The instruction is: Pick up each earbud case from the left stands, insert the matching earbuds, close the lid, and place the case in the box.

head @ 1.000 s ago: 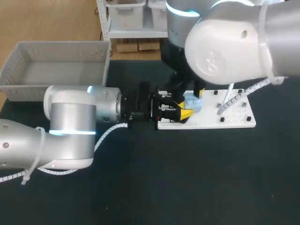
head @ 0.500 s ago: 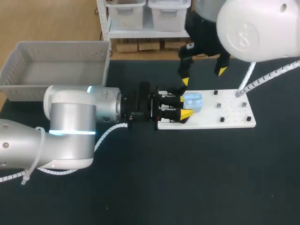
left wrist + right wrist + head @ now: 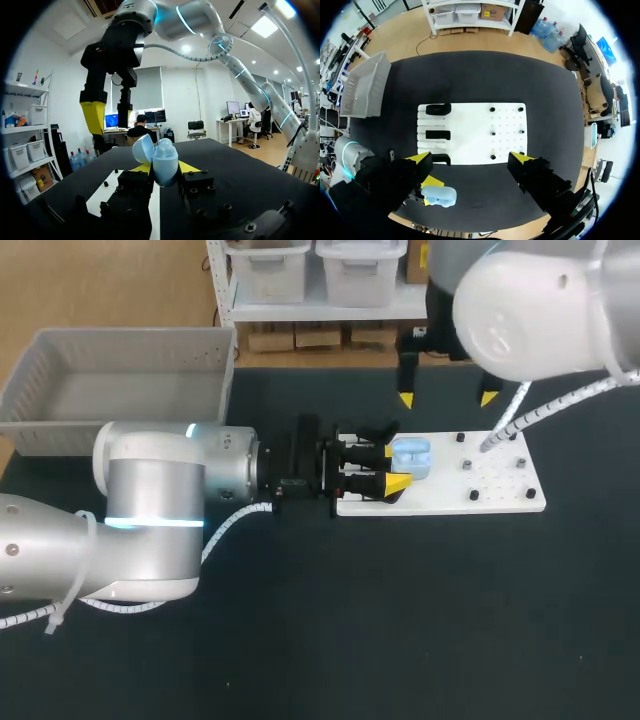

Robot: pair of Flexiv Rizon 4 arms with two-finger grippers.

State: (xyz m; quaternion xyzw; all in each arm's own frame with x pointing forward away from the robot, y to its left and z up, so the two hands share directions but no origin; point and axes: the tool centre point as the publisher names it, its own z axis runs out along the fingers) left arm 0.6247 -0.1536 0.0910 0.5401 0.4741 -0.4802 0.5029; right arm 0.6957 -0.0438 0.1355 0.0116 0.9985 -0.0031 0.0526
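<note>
Opened and moved toward the far side since a second ago, the right gripper (image 3: pixel 447 398) has left the earbud case (image 3: pixel 411 458), which the left gripper (image 3: pixel 393 460) clamps.
Head view: the pale blue case sits over the white board's (image 3: pixel 500 495) left end; the right gripper's fingers are wide apart above the far edge; a grey box (image 3: pixel 120 390) stands far left. Left wrist view: the case, lid open, is pinched between the yellow tips, the right gripper above and beyond. Right wrist view: between spread fingers lies the board, with black stands (image 3: pixel 438 134) at its box-side end.
</note>
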